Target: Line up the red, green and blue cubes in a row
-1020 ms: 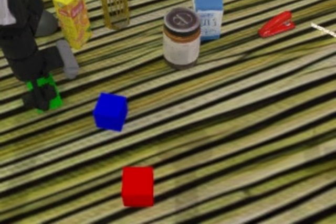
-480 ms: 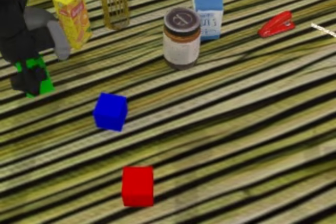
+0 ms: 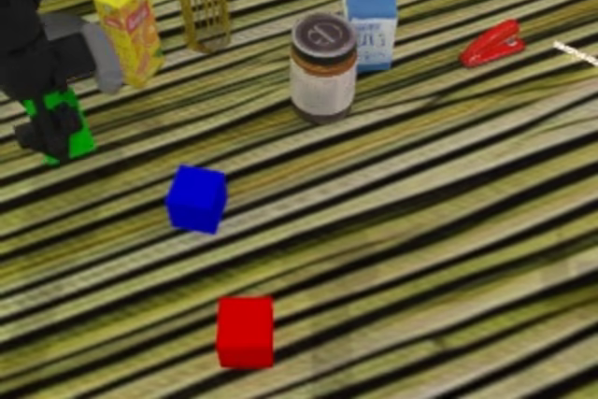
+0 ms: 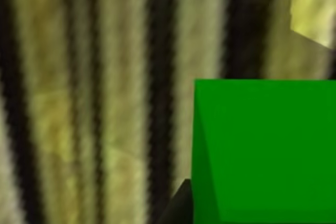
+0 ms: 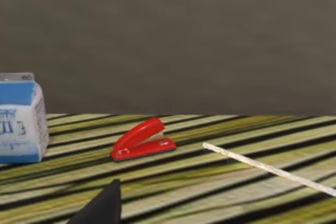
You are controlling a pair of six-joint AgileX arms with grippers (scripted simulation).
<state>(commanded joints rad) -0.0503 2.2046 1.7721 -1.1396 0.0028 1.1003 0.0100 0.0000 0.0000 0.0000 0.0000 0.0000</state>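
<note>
Green cube (image 3: pixel 73 130) is up off the table at the far left, pinched in my left gripper (image 3: pixel 51 133), w/ dark fingers clamped on either side of it; the left wrist view shows its green face (image 4: pixel 265 150) filling one corner, striped table (image 4: pixel 105 103) well below. What changed: over the last sec the gripper and cube have travelled from lower down, near the blue cube (image 3: pixel 196 198), back and up toward the yellow carton (image 3: pixel 129 27), so now the cube hangs just beside that carton, on the side away from the jar (image 3: pixel 323 67). I read that as a lift after the grasp, not yet a carry toward the row. Measured from the blue cube: red cube (image 3: pixel 245 331) sits nearer the front edge and a bit right of it, well apart; green is back and left of it, also well apart. So nothing lines up yet, and I judge the task early, w/ green the first piece in hand. Orientation: it's a cube, so no long axis to speak of; in the top view its edges look slightly turned vs the table edge, and the blue one is turned a little too, red about square. Right arm is parked out of the top view; its wrist cam looks at the red stapler (image 5: pixel 143 140) and blue-and-white carton (image 5: pixel 21 119), and I can't tell its finger state.
</note>
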